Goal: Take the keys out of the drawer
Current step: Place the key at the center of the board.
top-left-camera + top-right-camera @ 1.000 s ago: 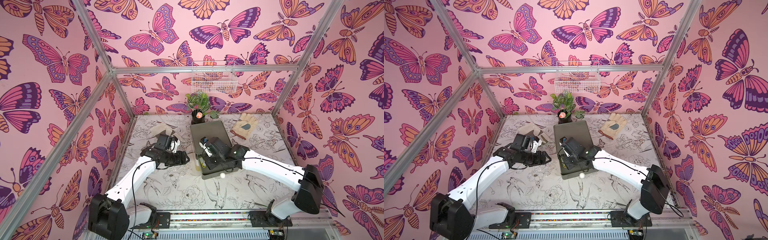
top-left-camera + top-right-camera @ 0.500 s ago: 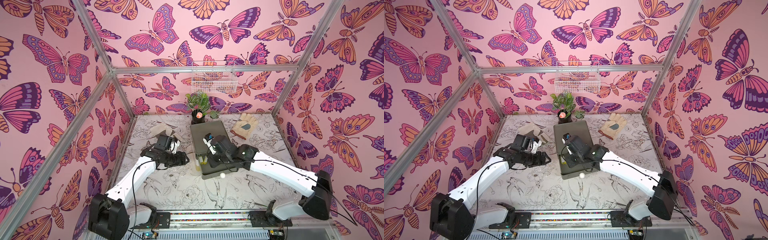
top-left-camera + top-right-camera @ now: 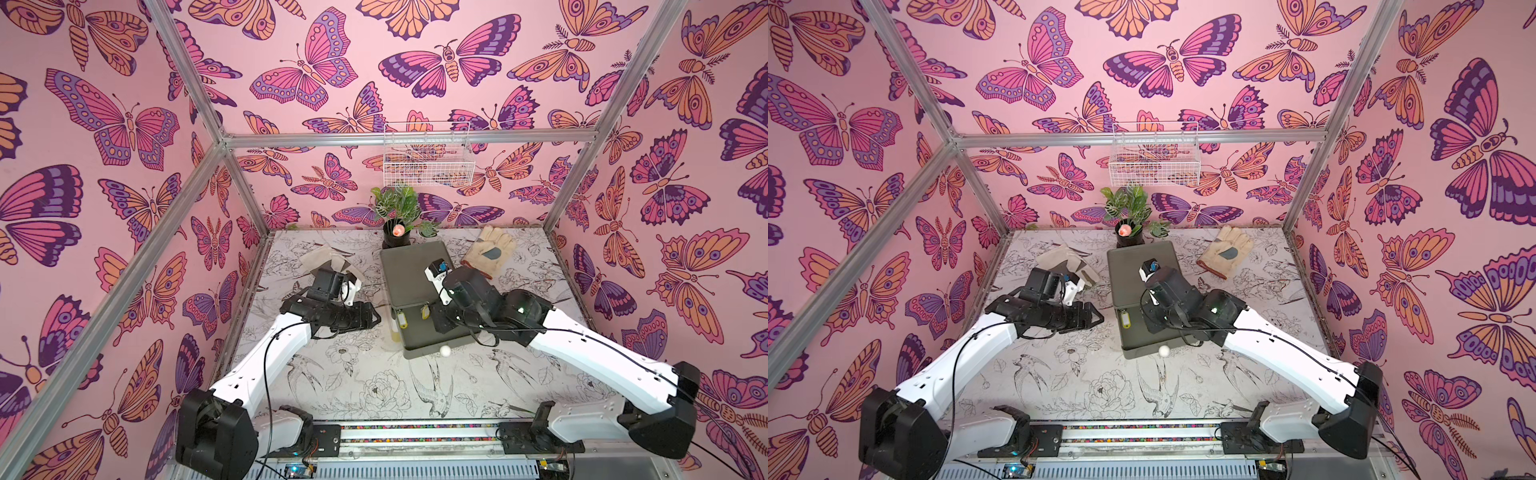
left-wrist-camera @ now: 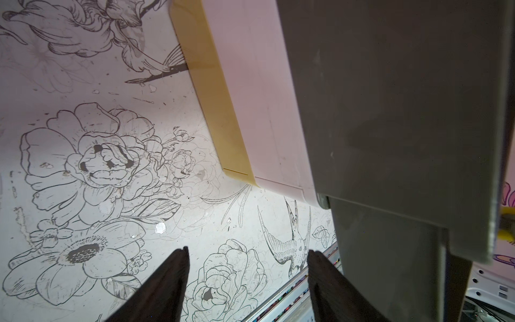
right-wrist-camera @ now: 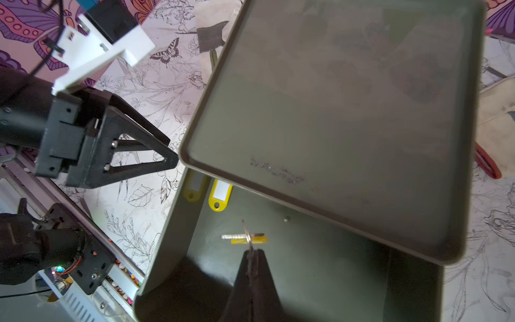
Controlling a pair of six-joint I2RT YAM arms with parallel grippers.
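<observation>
The right gripper (image 5: 252, 255) was pressed together on the metal end of a yellow-tagged key (image 5: 248, 240), held over the floor of the open drawer (image 5: 170, 234). Whether the tag cleared the floor could not be determined. A second yellow-tagged key (image 5: 220, 195) lay flat in the drawer near the wall on the left arm's side, partly under the cabinet (image 5: 348, 97) top. The left gripper (image 4: 246, 252) stood spread and empty above the table (image 4: 83, 195), just beside the cabinet.
</observation>
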